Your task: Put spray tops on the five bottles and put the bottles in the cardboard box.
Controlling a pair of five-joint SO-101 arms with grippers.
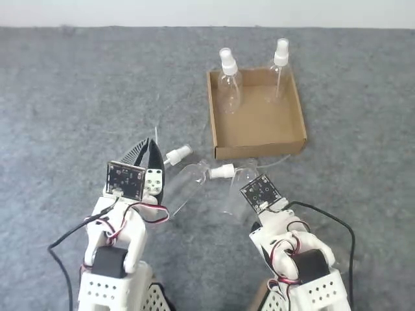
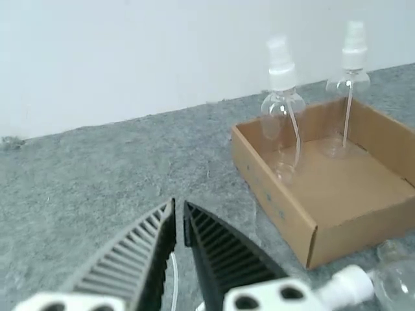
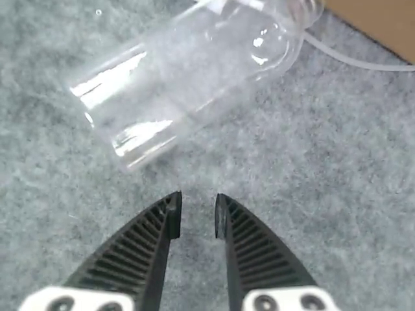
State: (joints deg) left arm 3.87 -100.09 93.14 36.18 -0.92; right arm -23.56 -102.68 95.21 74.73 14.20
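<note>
Left jaws were pressed nearly together, right jaws slightly apart, both empty. Two clear bottles (image 1: 228, 91) stood in the cardboard box (image 1: 259, 148); two more bottles (image 1: 188, 180) lay just beside it on the fuzzy grey surface (image 1: 78, 84).

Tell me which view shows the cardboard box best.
The high view: the whole cardboard box appears from above, with two capped bottles standing inside. The left wrist view shows it obliquely, partly cut off; the right wrist view has one corner at the frame edge.
</note>
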